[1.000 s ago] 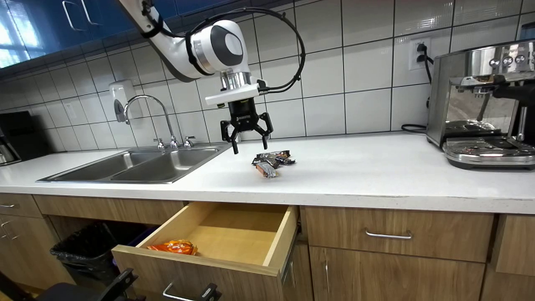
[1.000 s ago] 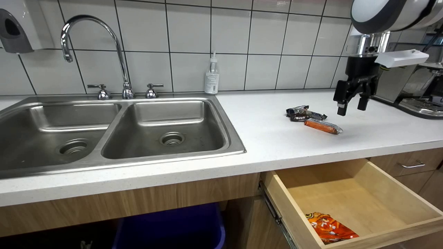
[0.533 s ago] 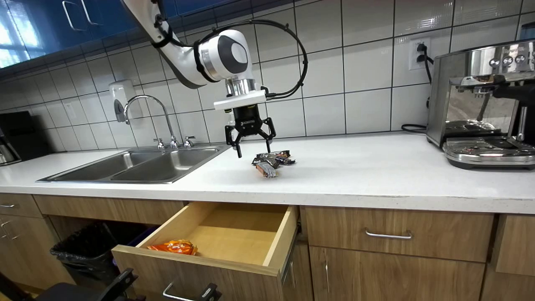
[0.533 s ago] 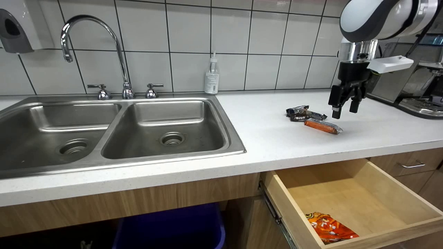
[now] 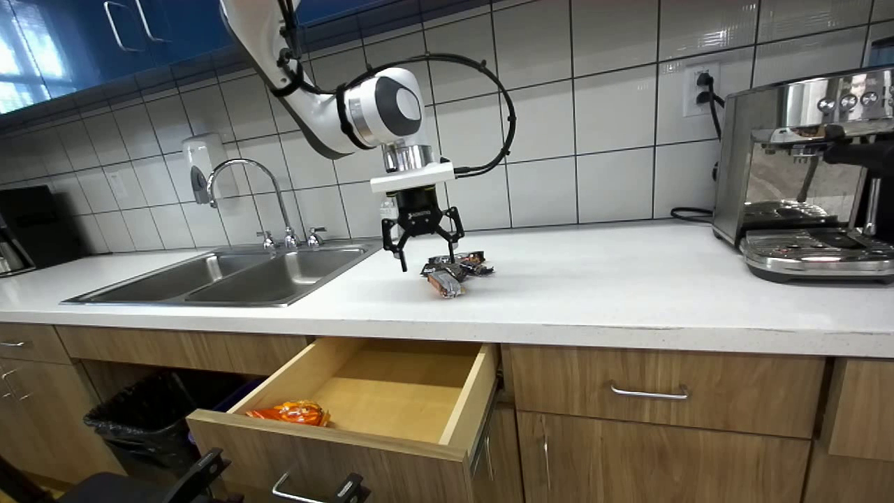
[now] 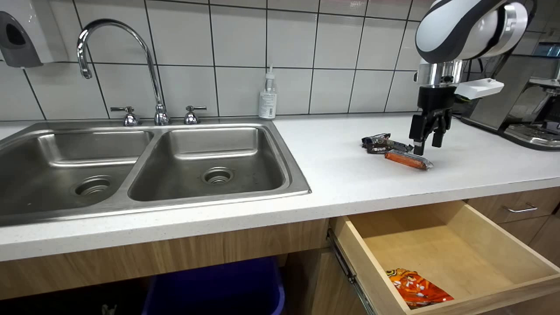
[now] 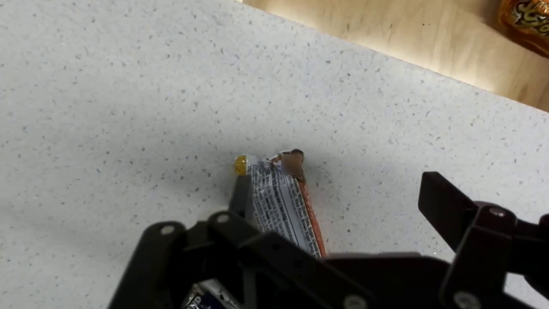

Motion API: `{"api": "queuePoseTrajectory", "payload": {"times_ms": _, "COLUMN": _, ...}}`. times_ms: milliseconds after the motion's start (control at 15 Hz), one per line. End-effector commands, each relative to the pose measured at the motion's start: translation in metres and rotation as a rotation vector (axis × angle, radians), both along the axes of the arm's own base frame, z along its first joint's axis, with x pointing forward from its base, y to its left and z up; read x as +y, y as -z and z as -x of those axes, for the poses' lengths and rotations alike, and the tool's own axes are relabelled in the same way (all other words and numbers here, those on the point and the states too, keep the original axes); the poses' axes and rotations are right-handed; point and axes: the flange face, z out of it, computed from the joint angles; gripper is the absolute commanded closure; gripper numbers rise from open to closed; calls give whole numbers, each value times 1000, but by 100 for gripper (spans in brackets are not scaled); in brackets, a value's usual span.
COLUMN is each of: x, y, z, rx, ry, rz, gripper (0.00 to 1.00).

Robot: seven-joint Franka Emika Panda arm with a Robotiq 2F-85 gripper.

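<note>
Clearly, the bar (image 7: 281, 208) shows lettering (wrist view only).

Both exterior views are facing the wall (image 5: 541, 115), sharing the drawer (image 5: 398, 398), the sink (image 6: 141, 162) looming nearer in an exterior view; the wrist view is peering down, drawer toward two o'clock.

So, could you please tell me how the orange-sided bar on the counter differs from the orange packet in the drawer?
The bar is long and narrow; the packet is broader. The bar shows a silvery side with small print; the packet is mostly orange. The bar lies on the counter near the open gripper; the packet lies in the drawer. Both show orange colouring.
</note>
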Motion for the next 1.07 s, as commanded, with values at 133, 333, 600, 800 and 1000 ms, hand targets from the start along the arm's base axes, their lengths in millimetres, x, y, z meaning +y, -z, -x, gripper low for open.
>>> {"api": "queuePoseTrajectory", "payload": {"times_ms": 133, "x": -6, "y": 5, "z": -24, "rx": 52, "ry": -61, "rz": -14, "gripper": 0}}
{"api": "queuePoseTrajectory", "payload": {"times_ms": 333, "x": -8, "y": 10, "z": -32, "rx": 73, "ry": -66, "rz": -23, "gripper": 0}}
{"api": "queuePoseTrajectory", "payload": {"times_ms": 600, "x": -11, "y": 16, "z": -41, "rx": 98, "ry": -77, "rz": -31, "gripper": 0}}
{"api": "queuePoseTrajectory", "payload": {"times_ms": 800, "x": -11, "y": 21, "z": -47, "rx": 116, "ry": -79, "rz": -34, "gripper": 0}}
{"api": "queuePoseTrajectory", "payload": {"times_ms": 1000, "x": -12, "y": 27, "z": -52, "rx": 132, "ry": -77, "rz": -34, "gripper": 0}}
